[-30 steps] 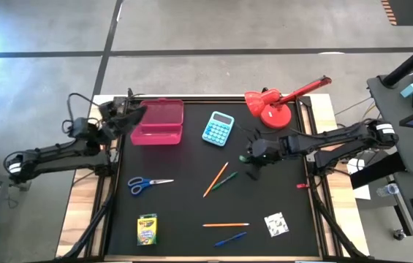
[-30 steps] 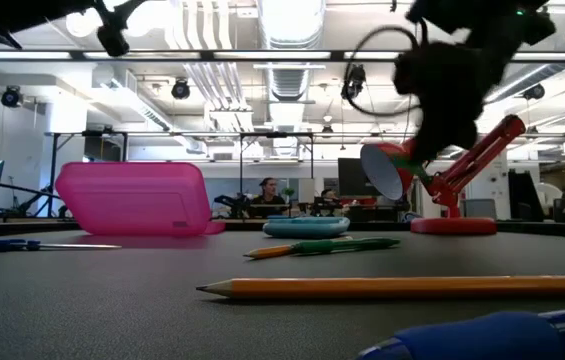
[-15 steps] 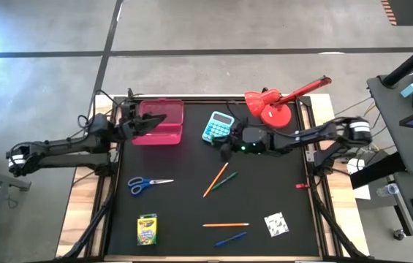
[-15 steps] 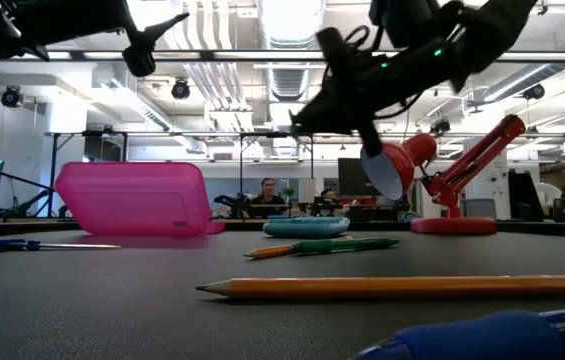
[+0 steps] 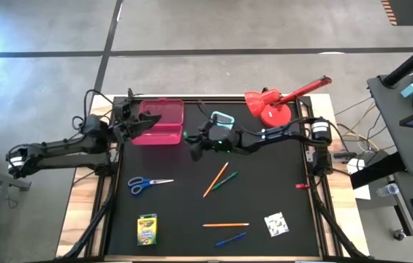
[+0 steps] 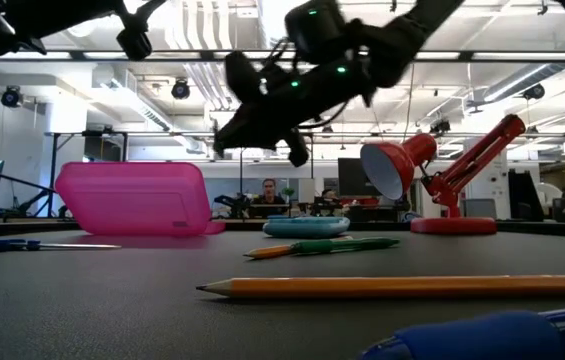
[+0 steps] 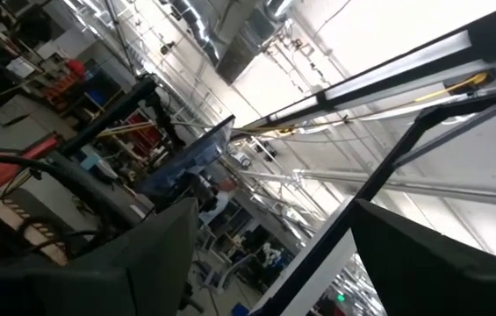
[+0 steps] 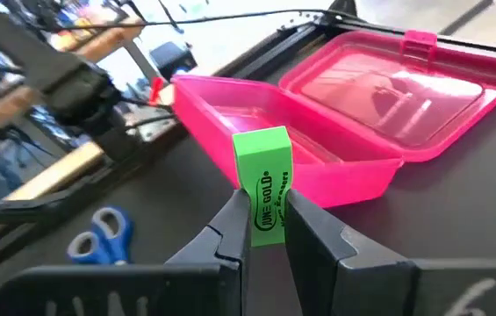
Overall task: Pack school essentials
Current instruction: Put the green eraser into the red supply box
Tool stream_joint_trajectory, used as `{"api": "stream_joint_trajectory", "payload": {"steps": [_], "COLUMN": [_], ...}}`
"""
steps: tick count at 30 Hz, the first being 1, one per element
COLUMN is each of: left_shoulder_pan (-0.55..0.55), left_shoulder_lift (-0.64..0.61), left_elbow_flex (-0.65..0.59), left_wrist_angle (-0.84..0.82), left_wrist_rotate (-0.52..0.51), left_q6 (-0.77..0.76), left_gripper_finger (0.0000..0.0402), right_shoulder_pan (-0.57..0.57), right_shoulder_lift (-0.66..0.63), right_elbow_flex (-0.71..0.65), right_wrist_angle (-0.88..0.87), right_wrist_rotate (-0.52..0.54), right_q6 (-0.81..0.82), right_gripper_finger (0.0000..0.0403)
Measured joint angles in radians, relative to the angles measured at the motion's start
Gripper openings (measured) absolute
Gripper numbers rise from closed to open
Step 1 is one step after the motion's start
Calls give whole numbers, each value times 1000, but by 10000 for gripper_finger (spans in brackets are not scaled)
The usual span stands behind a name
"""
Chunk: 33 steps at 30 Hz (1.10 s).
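My right gripper [image 8: 265, 230] is clamped on a green eraser [image 8: 263, 186], held upright between the two fingers with printed lettering facing the wrist camera. From above I read the right gripper [image 5: 196, 140] just to the right of the pink box [image 5: 158, 122], raised off the mat [image 5: 279, 183]; the low view confirms it hangs in the air above table level. The pink box [image 8: 353, 114] lies open, lid folded back, at the far left of the mat, and the eraser is just in front of its open tray, not yet inside.

Left gripper [image 5: 137, 126] sits over the left edge of the pink box. Its wrist camera looks up at the ceiling, and both fingers show with a wide gap between them, nothing held.

Remaining items on the mat:
- blue-handled scissors [image 5: 148, 184], left side, nearer than the box
- orange pencil [image 5: 215, 179] and green pencil [image 5: 225, 178], centre, lying side by side at a slant
- second orange pencil [image 5: 226, 224], near centre, with the blue pen [image 5: 230, 238] just nearer than it
- crayon box [image 5: 147, 229], near left
- white patterned square [image 5: 276, 224], near right
- turquoise calculator [image 5: 221, 119], far centre, partly covered by my right arm
- red desk lamp [image 5: 275, 101], far right
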Motion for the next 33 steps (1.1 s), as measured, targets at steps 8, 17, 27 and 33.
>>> {"api": "stream_joint_trajectory", "payload": {"steps": [8,17,27,33], "left_shoulder_pan": [0,0,2,2], "left_shoulder_lift": [-40,-66,-69,-71], "left_elbow_flex": [-1,-1,-2,-2], "left_wrist_angle": [2,-1,-1,-2], "left_wrist_rotate": [4,4,9,9], "left_q6": [2,2,11,14], "left_gripper_finger": [280,280,280,280], "right_shoulder_pan": [-27,-47,-58,-59], "right_shoulder_lift": [116,234,302,302], "right_elbow_flex": [180,347,471,490], "right_wrist_angle": [-24,-35,-196,-248], "right_wrist_rotate": [-4,6,30,30], "right_q6": [-36,-38,-40,-36], "right_gripper_finger": [48,48,48,48]}}
